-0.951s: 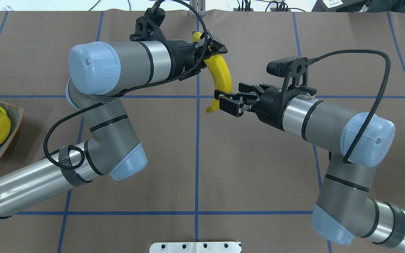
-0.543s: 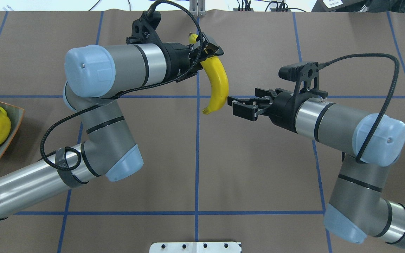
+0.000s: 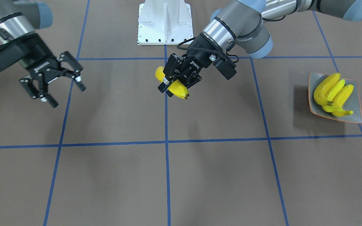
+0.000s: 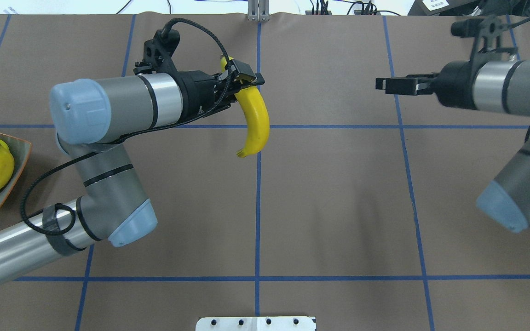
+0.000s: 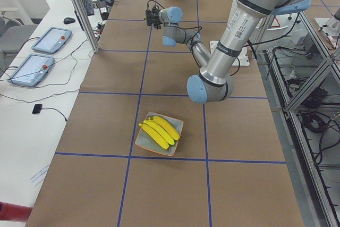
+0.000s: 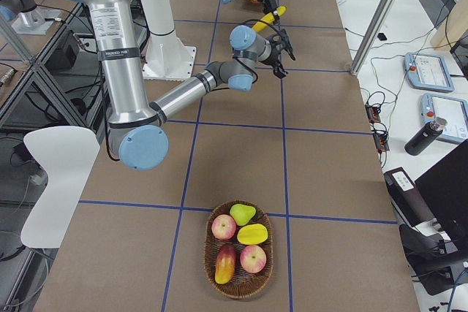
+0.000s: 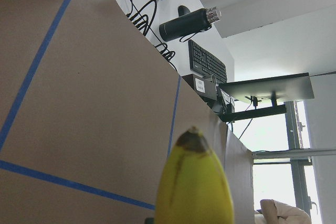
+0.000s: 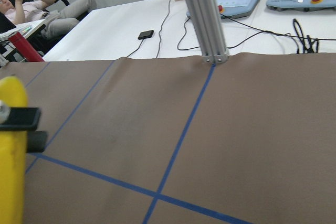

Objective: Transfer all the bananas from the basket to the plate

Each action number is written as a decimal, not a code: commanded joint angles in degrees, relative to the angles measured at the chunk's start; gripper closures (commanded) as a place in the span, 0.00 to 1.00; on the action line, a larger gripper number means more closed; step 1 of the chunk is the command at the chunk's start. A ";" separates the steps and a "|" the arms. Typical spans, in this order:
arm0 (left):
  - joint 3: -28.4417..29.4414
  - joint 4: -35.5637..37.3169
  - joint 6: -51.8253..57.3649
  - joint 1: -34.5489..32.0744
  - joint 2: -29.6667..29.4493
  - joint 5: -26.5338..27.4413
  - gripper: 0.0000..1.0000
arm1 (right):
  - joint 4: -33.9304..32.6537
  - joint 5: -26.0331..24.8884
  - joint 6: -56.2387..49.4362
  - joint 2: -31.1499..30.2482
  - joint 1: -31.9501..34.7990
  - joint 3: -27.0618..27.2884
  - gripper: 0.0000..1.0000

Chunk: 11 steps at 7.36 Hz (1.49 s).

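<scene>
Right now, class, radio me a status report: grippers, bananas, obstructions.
Left gripper shut on banana, mid-table, aloft. Right gripper open, empty. Three bananas on plate. Nothing seen blocking the way.

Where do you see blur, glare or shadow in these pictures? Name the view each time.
Left wrist view: the banana sits very close to the lens and looks soft, and the window at bottom right is blown out. Front-facing view: the plate throws a dark shadow toward the view's left.
</scene>
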 commanded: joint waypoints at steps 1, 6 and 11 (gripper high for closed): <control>-7.30 0.77 8.55 -0.98 9.73 -1.24 1.00 | -0.26 12.63 -10.84 -0.22 15.77 -13.69 0.00; -11.20 0.86 49.35 -21.94 38.55 -19.06 1.00 | -0.26 17.07 -43.71 -2.67 28.84 -32.66 0.00; -5.33 0.86 100.54 -23.31 49.51 -14.09 1.00 | -0.09 17.07 -43.63 -2.86 28.75 -32.66 0.00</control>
